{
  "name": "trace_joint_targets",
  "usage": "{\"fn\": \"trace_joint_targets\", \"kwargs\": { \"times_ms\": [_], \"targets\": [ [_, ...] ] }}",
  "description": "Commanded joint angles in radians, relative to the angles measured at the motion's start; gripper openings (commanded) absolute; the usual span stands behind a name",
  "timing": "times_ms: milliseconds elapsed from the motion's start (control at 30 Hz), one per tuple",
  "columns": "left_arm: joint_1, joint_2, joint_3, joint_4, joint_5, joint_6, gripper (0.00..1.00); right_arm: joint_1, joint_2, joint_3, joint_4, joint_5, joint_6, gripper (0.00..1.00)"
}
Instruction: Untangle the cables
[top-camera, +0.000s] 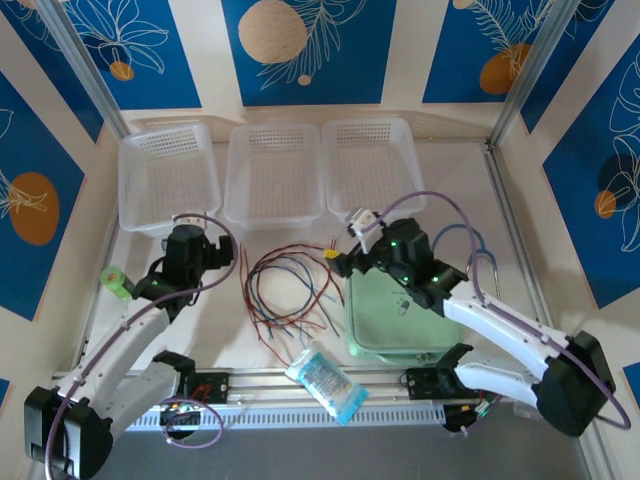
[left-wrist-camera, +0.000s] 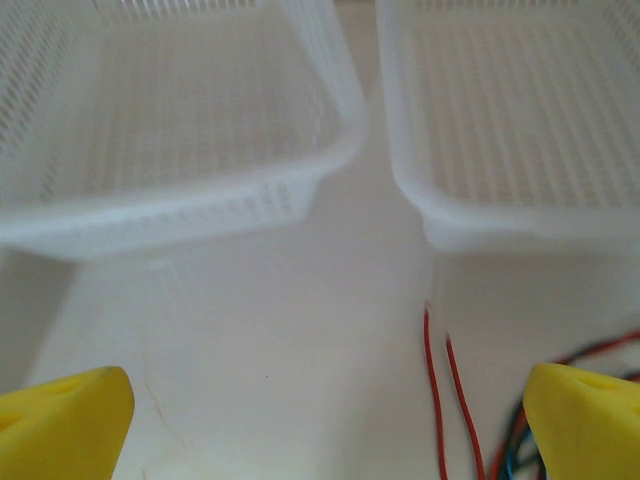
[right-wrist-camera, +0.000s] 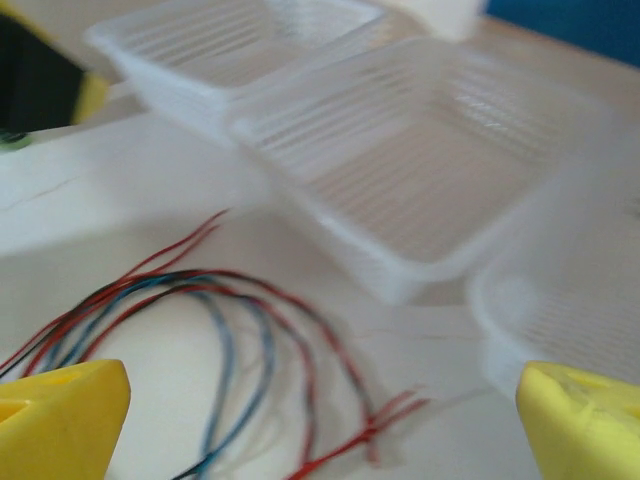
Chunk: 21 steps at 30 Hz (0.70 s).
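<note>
Left end effector (left-wrist-camera: 325, 420) and right end effector (right-wrist-camera: 320, 418), both spread apart, flank the cables (top-camera: 290, 295).

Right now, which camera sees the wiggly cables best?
The top external view: the cables show whole there, every loop. The left wrist view catches two red ends; the right wrist view has blurry, cut-off loops.

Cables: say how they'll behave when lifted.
Probably floppy: the cables are thin and lie in loose curls, so a lifted strand should droop. Likely light too. The strands overlap, so pulling one may drag the others.
</note>
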Motion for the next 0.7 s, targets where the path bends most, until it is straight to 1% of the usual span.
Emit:
{"fn": "trace_joint_targets", "kwargs": {
  "times_ms": [0, 67, 167, 300, 367, 433, 567, 667],
  "targets": [
    [-0.01, 0.001, 0.035, -0.2, 0.103, -0.145, 1.0, 0.096, 0.098, 0.053, -0.09, -0.113, -0.082, 0.98],
    [-0.009, 0.008, 0.041, -0.222, 0.143, -0.174, 0.99, 0.148, 0.172, 0.085, -0.12, -0.162, -0.139, 0.95],
    [-0.009, 0.011, 0.04, -0.256, 0.184, -0.207, 1.0, 0.193, 0.285, 0.162, -0.193, -0.2, -0.178, 0.87],
    [-0.01, -0.005, 0.015, -0.287, 0.217, -0.259, 0.97, 0.229, 0.43, 0.269, -0.295, -0.204, -0.233, 0.71],
    [-0.009, -0.025, -0.008, -0.293, 0.231, -0.294, 0.96, 0.241, 0.495, 0.31, -0.318, -0.208, -0.253, 0.62],
    [-0.01, -0.045, -0.032, -0.297, 0.244, -0.325, 0.95, 0.244, 0.543, 0.339, -0.324, -0.229, -0.25, 0.56],
    [-0.009, -0.075, -0.061, -0.316, 0.27, -0.38, 0.91, 0.263, 0.624, 0.405, -0.366, -0.267, -0.243, 0.47],
    [-0.009, -0.092, -0.084, -0.317, 0.315, -0.424, 0.86, 0.273, 0.678, 0.454, -0.404, -0.306, -0.228, 0.42]
  ]
}}
